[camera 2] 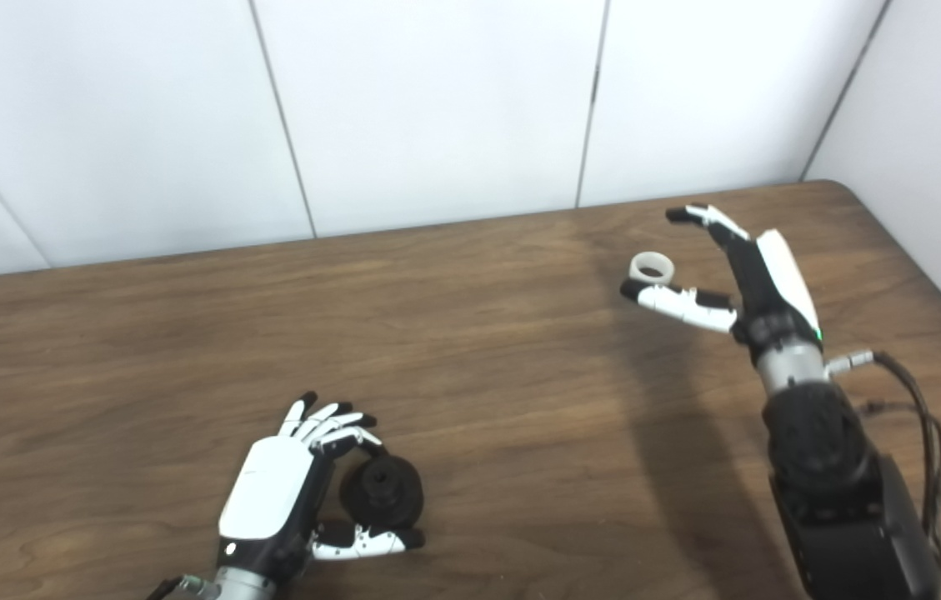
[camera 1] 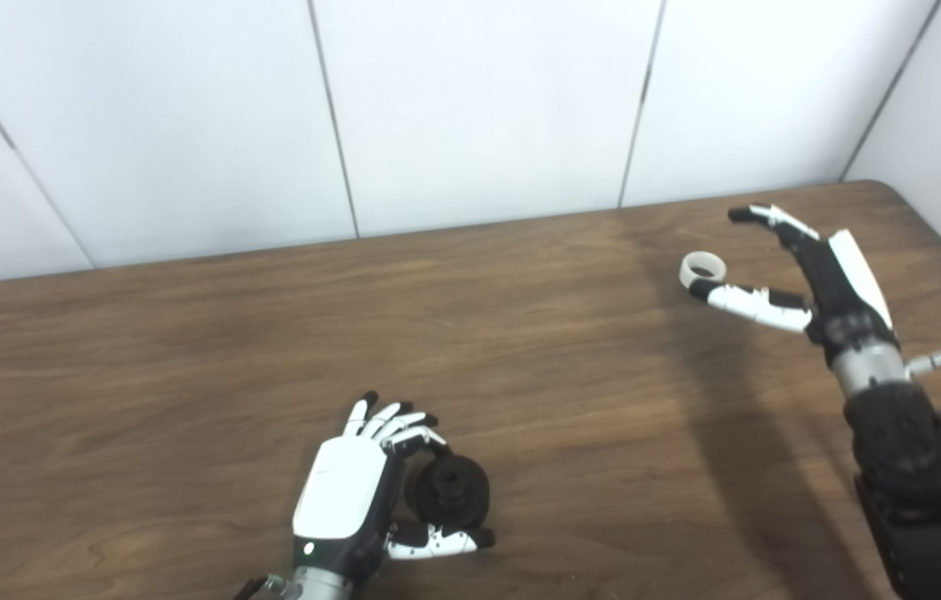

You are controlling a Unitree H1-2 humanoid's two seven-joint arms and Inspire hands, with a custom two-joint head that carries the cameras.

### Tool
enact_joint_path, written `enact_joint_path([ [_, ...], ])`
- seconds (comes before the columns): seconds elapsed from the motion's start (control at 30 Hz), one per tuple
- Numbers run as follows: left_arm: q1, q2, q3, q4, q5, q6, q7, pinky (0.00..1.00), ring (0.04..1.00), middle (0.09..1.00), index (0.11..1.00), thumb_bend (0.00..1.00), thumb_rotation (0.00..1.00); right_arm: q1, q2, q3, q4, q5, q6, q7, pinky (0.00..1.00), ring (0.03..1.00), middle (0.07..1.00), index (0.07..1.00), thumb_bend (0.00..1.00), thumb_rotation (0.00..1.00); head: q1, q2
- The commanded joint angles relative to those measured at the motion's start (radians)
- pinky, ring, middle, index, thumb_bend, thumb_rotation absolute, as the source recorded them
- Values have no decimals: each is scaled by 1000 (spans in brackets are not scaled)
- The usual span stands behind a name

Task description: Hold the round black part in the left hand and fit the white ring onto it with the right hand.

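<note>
The round black part rests on the wooden table near the front edge. My left hand lies beside it on its left, fingers spread past its far side and thumb along its near side, not clamped. The white ring lies flat on the table at the far right. My right hand is open around it: the thumb reaches in just in front of the ring and the fingers stretch out behind it, apart from it.
White wall panels stand right behind the table's far edge. The table's rounded right corner and right edge run close to my right arm. Cables trail off the right forearm.
</note>
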Motion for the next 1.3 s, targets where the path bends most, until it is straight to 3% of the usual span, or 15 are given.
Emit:
enact_joint_path([
  [0.0,13,12,-1,30,3,-17,4,1000,880,784,485,523,55,-57,-37,3,7,-37,2,4,946,947,909,785,763,432,-7,-1],
  [0.13,13,15,1,26,4,-16,1,1000,877,783,485,523,55,-117,-62,12,74,-64,33,23,950,949,914,780,786,362,-28,-4],
  [0.3,14,20,7,22,-7,-21,-4,1000,874,782,484,523,54,-191,-106,58,188,-118,44,61,896,963,944,786,793,381,-44,-15],
  [0.67,27,30,25,4,-17,-37,-19,1000,877,782,485,523,53,-323,-121,147,415,-185,47,128,897,982,954,784,808,344,-68,-23],
  [0.77,28,33,27,3,-15,-43,-20,1000,876,781,485,523,53,-354,-120,158,469,-192,47,143,968,997,966,784,820,335,-68,-23],
  [1.27,35,32,34,-5,-14,-48,-29,1000,878,781,484,523,53,-416,-117,214,608,-265,46,140,986,965,912,765,835,332,-68,-17],
])
